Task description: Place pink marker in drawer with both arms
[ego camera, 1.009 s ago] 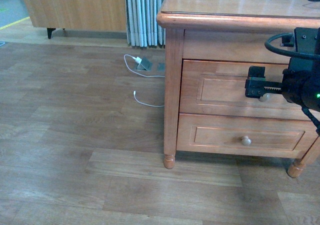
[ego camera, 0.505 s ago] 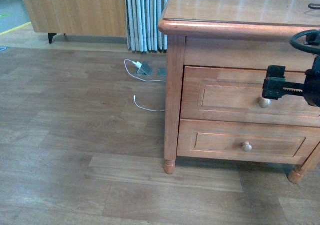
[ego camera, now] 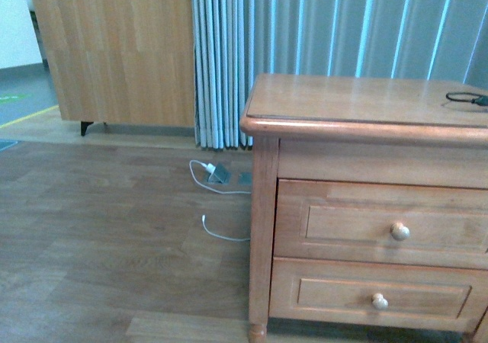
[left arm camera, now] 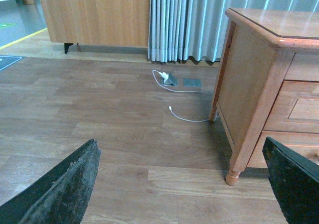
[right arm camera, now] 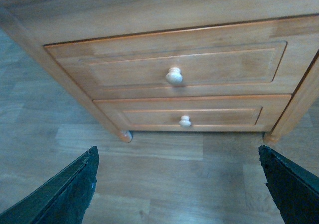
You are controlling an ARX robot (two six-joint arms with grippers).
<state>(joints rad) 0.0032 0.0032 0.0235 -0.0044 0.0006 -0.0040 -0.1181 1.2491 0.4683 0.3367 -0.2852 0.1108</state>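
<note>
On the wood floor at three o'clock of the room, the drawer (ego camera: 381, 222) sits closed in the nightstand (ego camera: 366, 99), the right gripper (right arm camera: 177, 189) with jaws spread apart facing its knob (right arm camera: 174, 75), the left gripper (left arm camera: 184, 189) likewise spread wide; I can't spot the pink marker.

You see the left tool (left arm camera: 179, 194) spread wide above the wood floor (left arm camera: 99, 119). A white cable (left arm camera: 187, 118) lies beside the nightstand (left arm camera: 259, 84); grey curtains (left arm camera: 184, 22) hang far behind.
</note>
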